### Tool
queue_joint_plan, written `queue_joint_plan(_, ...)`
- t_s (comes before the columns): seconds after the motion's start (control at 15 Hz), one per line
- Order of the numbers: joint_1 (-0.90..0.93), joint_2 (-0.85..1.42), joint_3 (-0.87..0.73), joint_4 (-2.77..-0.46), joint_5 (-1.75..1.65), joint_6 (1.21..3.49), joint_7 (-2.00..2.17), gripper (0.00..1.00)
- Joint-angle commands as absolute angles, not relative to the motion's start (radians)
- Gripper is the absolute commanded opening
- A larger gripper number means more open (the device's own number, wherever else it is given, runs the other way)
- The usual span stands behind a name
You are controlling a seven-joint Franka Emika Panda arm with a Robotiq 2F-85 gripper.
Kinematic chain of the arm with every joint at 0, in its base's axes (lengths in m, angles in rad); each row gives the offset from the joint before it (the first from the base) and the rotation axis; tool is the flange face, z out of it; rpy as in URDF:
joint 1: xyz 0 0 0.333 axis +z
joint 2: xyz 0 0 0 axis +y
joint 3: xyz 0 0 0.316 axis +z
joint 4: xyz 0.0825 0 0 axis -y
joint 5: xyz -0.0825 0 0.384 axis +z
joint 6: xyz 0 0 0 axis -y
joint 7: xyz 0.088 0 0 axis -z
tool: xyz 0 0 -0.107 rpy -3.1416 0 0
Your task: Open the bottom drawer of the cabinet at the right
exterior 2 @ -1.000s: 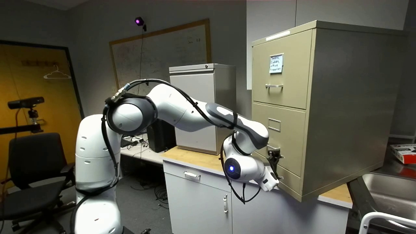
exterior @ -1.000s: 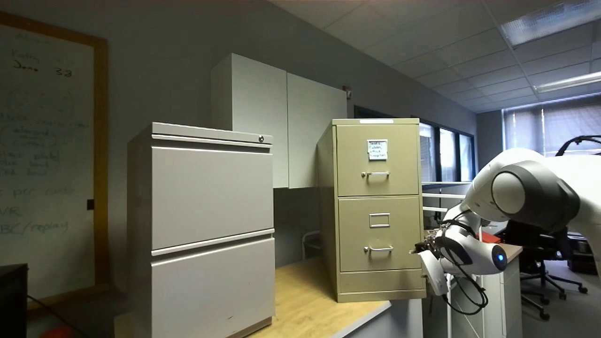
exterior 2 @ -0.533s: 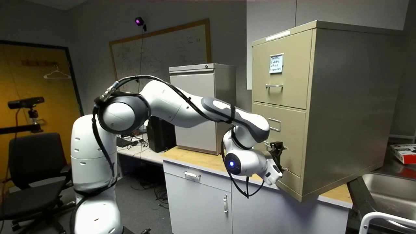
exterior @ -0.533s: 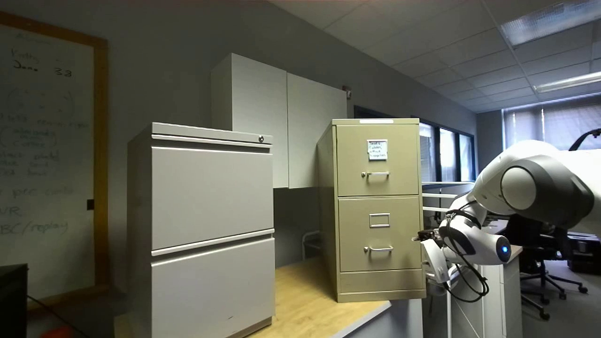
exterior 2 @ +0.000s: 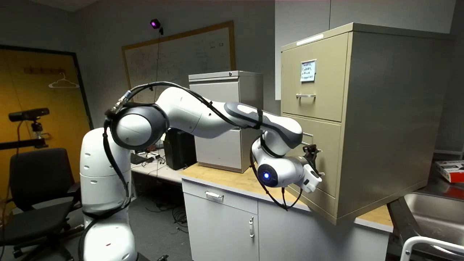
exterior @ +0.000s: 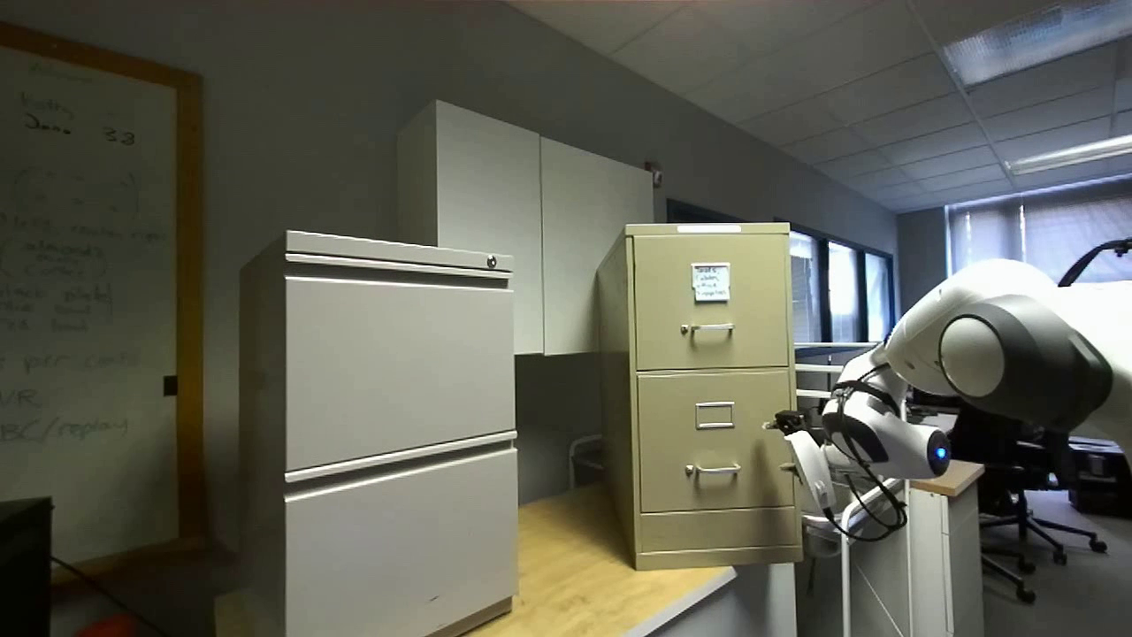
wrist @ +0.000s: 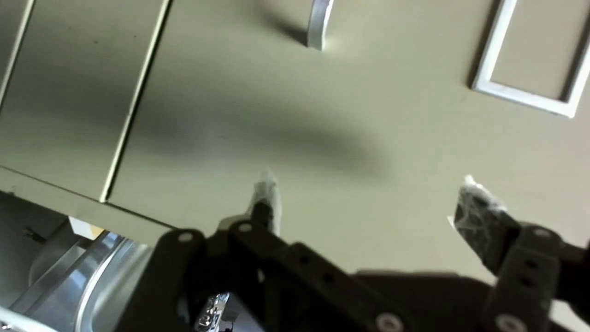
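Observation:
The beige-tan filing cabinet (exterior: 616, 398) also shows in an exterior view (exterior 2: 391, 116). Its bottom drawer (exterior: 663, 460) is shut and also shows in an exterior view (exterior 2: 331, 145). The drawer's metal handle (exterior: 715, 469) is a small horizontal bar; one end of the handle (wrist: 319, 25) shows at the top of the wrist view. My gripper (exterior: 778, 447) is in front of the drawer's right part, right of the handle; it also shows in an exterior view (exterior 2: 320, 162). In the wrist view, the gripper (wrist: 368, 184) has its fingers wide apart, with nothing between them. The handle lies beyond the fingertips.
The label frame (wrist: 521, 94) is above the handle. The shut top drawer (exterior: 663, 301) carries a paper label. A pale grey cabinet (exterior: 398, 363) stands on the same wooden counter (exterior: 566, 575). A metal sink (exterior 2: 435, 210) is beside the filing cabinet.
My gripper has moved up along the front of the bottom drawer, and slightly rightward in an exterior view. The drawer has not moved.

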State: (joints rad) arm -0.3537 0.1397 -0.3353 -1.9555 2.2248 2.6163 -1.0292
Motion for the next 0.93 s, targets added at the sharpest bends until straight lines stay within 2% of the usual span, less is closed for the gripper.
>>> queue_joint_plan(0.0, -0.336, 0.182, -0.344, -1.881, 2.171, 2.592, -0.982, 1.00)
queue_joint_plan(0.87, -0.294, 0.352, -0.313, -1.778, 2.078, 2.476, -0.856, 1.00)
